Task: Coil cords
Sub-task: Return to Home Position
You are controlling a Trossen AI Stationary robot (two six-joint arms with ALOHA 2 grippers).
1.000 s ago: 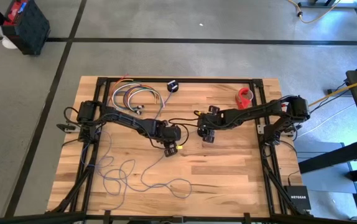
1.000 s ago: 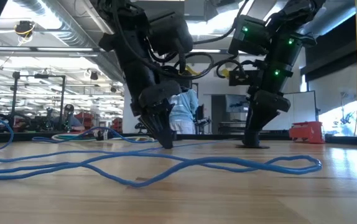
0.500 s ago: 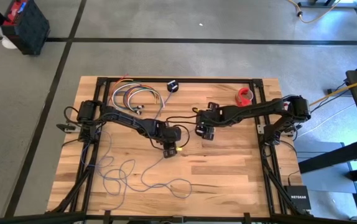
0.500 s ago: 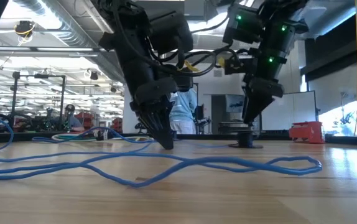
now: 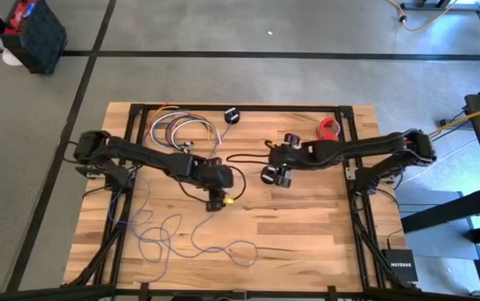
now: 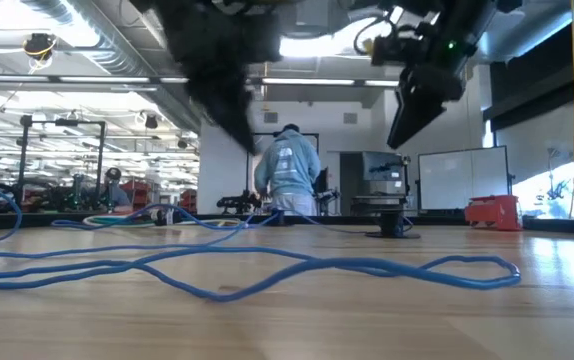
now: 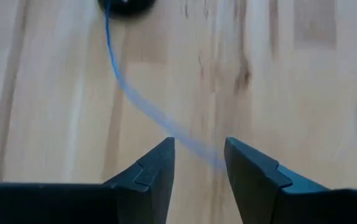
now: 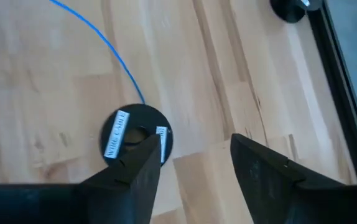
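Note:
The thin blue cord [image 6: 297,262] lies in loose loops on the wooden table, near its front left [image 5: 152,242]. One end runs to a small black round puck [image 8: 138,134] that lies flat on the boards [image 6: 392,228]. My left gripper [image 7: 197,163] hangs open above a stretch of the cord [image 7: 135,96], which lies on the table below its fingers. Over the puck, my right gripper [image 8: 194,155] hangs open and clear of it. Both grippers are in the air near the table's middle, left [image 5: 217,201] and right [image 5: 272,174].
A bundle of coloured wires [image 5: 181,130] and a small black object [image 5: 232,115] lie by the far edge. A red tape roll [image 5: 330,128] lies at the far right. Black frame rails [image 5: 240,107] run along the table's edges. A person [image 6: 287,170] stands in the room behind.
Both grippers have gone up from the table. The left one's tips stood together on the boards by the cord and are now lifted clear; the cord stays on the table. The right one has risen off the puck, which stays where it was.

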